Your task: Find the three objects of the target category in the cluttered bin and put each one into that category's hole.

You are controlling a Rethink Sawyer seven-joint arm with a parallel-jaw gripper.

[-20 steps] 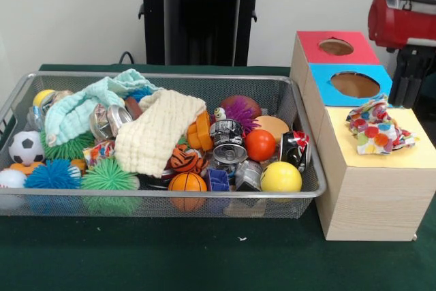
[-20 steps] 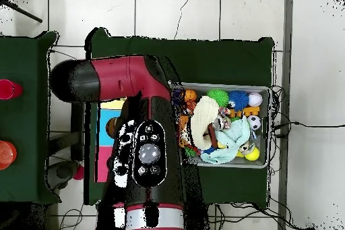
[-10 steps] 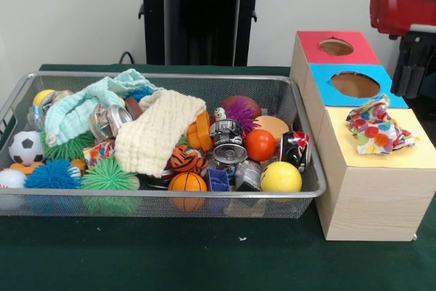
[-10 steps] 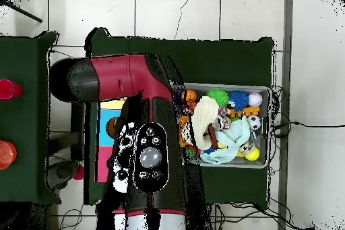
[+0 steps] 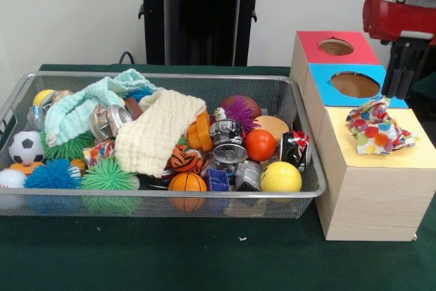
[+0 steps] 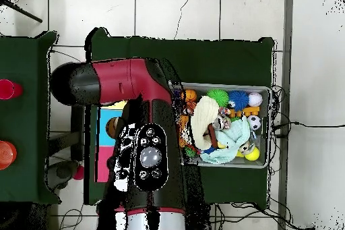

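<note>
Since the dark gripper [image 5: 400,73] of the red and black arm [image 5: 398,11] hangs in front of the right edge of the blue panel of the pale wooden sorting box [image 5: 371,195], clear of the wire mesh bin [image 5: 170,202], the step in hand is judged to be a fresh reach into the bin. The pincer is closed. Cloths appear to be the target category. The spotted multicoloured cloth [image 5: 377,127] lies bunched on the yellow panel [image 5: 422,155], not pushed through. The cream knitted cloth [image 5: 158,131] lies on top of the clutter and is the easier pick. Recommended: descend on its raised fold and lift straight up, so the cans and balls beside it are not dragged. Count: three cloths, one on the box and two in the bin, the second being the mint-green towel [image 5: 85,103]. Three coloured panels are seen, with two holes visible, red [image 5: 336,47] and blue [image 5: 355,84].
</note>
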